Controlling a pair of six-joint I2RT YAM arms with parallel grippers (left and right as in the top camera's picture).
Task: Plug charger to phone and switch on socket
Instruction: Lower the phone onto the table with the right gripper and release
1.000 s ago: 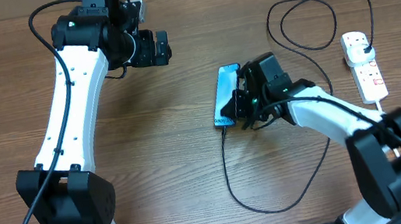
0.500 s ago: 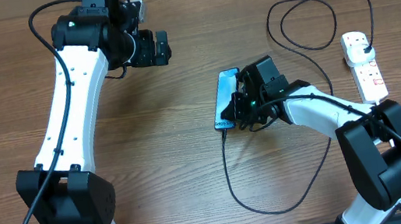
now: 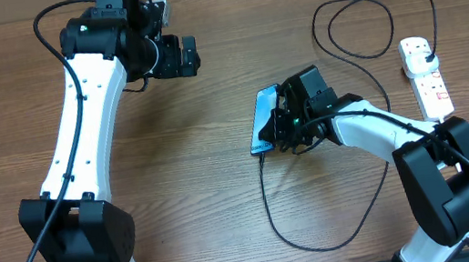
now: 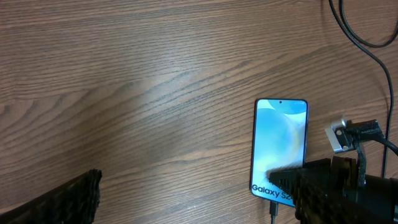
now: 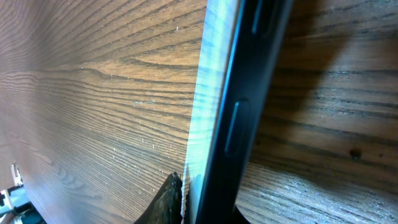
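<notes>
The phone (image 3: 262, 119) lies tilted near the table's middle, blue screen up, and also shows in the left wrist view (image 4: 279, 144). The thin black charger (image 3: 267, 207) is plugged into its bottom end (image 4: 273, 213), loops forward and right, and its black plug (image 3: 427, 54) sits in the white socket (image 3: 429, 82). My right gripper (image 3: 281, 124) is shut on the phone's right side; the right wrist view shows the phone's dark edge (image 5: 244, 118) pinched between the fingers (image 5: 208, 205). My left gripper (image 3: 180, 57) is open and empty, hovering at the back left (image 4: 193, 205).
The charger cable makes a large loop at the back right (image 3: 373, 21) near the socket and another toward the front (image 3: 324, 243). The socket's thick white cord (image 3: 448, 122) runs forward along the right edge. The table (image 3: 194, 173) is wood.
My right gripper has shifted the phone slightly forward and left, turning it a little. The left arm has not moved.
</notes>
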